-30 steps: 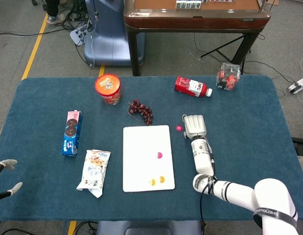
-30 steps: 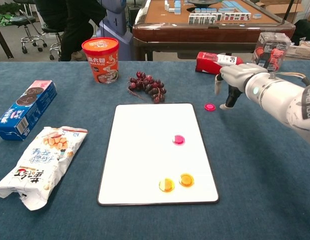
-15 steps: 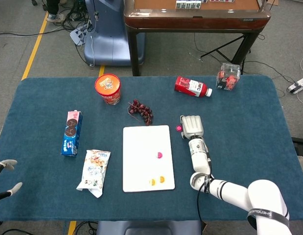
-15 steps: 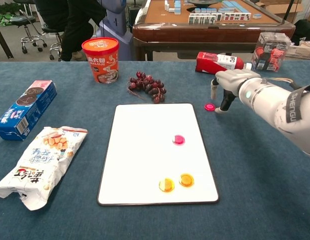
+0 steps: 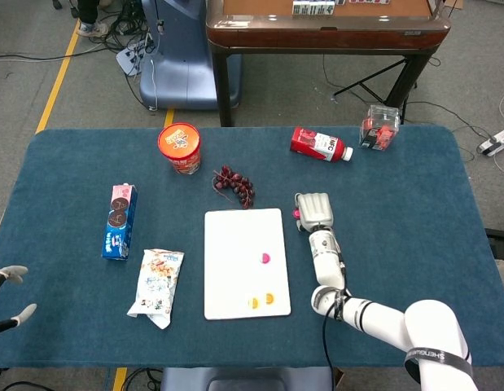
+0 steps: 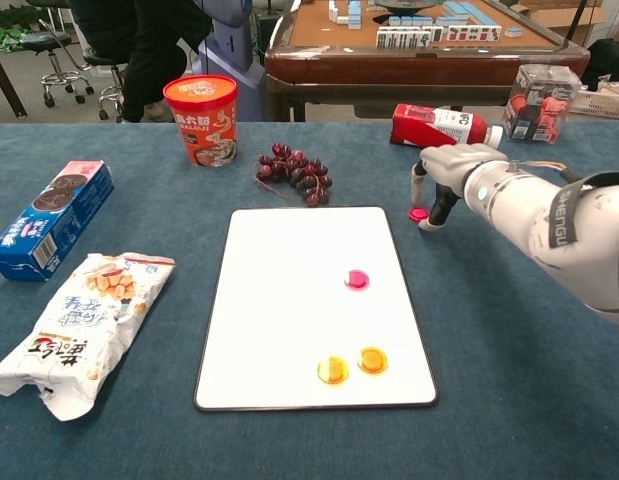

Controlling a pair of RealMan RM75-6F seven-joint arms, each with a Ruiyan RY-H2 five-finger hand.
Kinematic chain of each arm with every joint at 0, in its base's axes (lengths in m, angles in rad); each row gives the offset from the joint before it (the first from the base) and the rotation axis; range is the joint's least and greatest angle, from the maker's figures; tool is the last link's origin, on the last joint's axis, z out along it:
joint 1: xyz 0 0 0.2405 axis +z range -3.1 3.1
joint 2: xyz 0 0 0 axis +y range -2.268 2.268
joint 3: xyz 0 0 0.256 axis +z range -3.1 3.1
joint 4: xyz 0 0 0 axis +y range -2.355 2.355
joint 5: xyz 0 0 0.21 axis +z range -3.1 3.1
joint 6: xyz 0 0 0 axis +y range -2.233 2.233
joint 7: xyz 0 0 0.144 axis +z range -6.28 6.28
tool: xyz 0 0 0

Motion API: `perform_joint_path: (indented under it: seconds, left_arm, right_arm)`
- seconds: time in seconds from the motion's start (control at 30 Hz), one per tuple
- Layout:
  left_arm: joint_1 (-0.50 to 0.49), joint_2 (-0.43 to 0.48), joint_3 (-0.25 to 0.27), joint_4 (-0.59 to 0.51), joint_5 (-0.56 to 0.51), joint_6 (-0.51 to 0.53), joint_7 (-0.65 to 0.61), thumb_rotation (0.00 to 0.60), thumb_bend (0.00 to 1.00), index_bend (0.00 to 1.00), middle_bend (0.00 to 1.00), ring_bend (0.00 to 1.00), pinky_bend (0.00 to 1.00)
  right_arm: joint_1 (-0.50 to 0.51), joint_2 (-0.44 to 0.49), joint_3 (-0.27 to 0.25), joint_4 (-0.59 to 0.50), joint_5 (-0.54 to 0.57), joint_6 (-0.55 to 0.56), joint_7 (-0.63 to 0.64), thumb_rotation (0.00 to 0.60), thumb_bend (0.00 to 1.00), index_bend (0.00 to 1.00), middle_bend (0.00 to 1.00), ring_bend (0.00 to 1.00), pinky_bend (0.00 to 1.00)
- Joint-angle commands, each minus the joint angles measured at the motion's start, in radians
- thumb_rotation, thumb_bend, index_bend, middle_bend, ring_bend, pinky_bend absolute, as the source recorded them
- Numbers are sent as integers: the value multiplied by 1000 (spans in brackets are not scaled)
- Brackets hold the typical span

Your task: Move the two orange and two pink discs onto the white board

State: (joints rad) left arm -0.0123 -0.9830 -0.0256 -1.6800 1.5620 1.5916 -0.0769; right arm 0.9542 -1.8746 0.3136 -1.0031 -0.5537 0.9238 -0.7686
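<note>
Right hand (image 6: 441,178) at the white board (image 6: 314,300)'s 2 o'clock, fingers pointing down either side of the loose pink disc (image 6: 418,214) on the blue cloth; can't tell if it's pinched yet. Second pink disc (image 6: 357,279) on board, right of centre. Two orange discs (image 6: 352,365) side by side at board's 5 o'clock. Left hand (image 5: 9,295) at table's 8 o'clock edge, fingers apart, holding nothing. Grapes (image 6: 295,171) at board's 12 o'clock.
</note>
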Motion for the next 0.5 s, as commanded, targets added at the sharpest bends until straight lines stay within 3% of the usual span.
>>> perform_joint_path:
  seconds: [0.03, 0.5]
  left_arm:
    - [0, 0, 0, 0, 0, 0, 0, 600, 73, 423, 469, 376, 561]
    - [2, 1, 0, -2, 2, 3, 0, 600, 73, 423, 469, 376, 561]
  right_arm:
    - [2, -4, 4, 6, -1, -2, 2, 600, 258, 399, 1000, 1000, 1000]
    - [3, -16, 19, 29, 10, -10, -5, 600, 269, 422, 1000, 1000, 1000]
